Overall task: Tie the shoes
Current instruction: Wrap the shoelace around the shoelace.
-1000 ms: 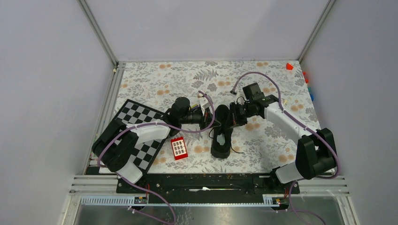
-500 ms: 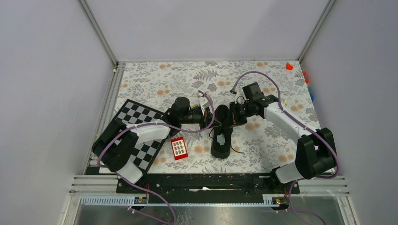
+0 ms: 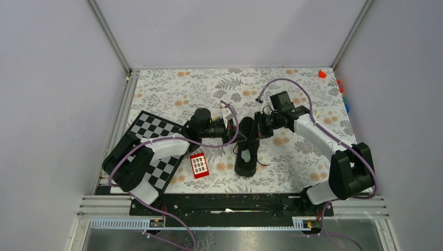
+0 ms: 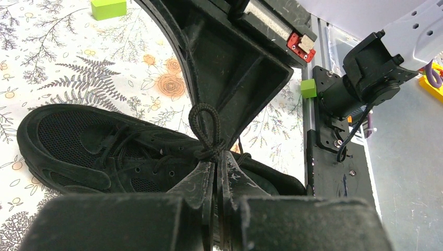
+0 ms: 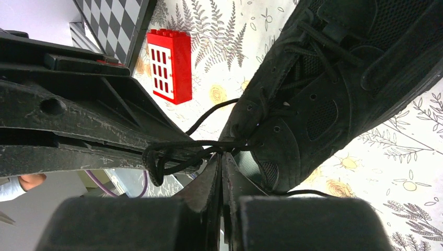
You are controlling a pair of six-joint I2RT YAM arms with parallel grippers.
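Observation:
A black low-top shoe (image 3: 246, 163) lies mid-table with its toe pointing away, also seen as the shoe (image 4: 99, 144) and the shoe (image 5: 324, 89). My left gripper (image 3: 231, 135) comes in from the left. It is shut (image 4: 215, 159) on the thin black lace just below a small loop (image 4: 205, 121). Opposite it, my right gripper (image 3: 256, 132) reaches in from the right, shut (image 5: 221, 157) on the lace, where a drooping loop (image 5: 155, 159) hangs to the left. Both sets of fingertips meet over the shoe's lacing.
A checkerboard (image 3: 151, 140) lies under the left arm. A red brick (image 3: 199, 165) sits left of the shoe. A red block (image 3: 322, 73) and other coloured blocks (image 3: 342, 86) lie at the far right wall. A green block (image 4: 108, 8) lies on the cloth, another green block (image 4: 308, 88) at the rail.
The right wrist and its purple cable have barely moved. Both grippers stay shut on the lace.

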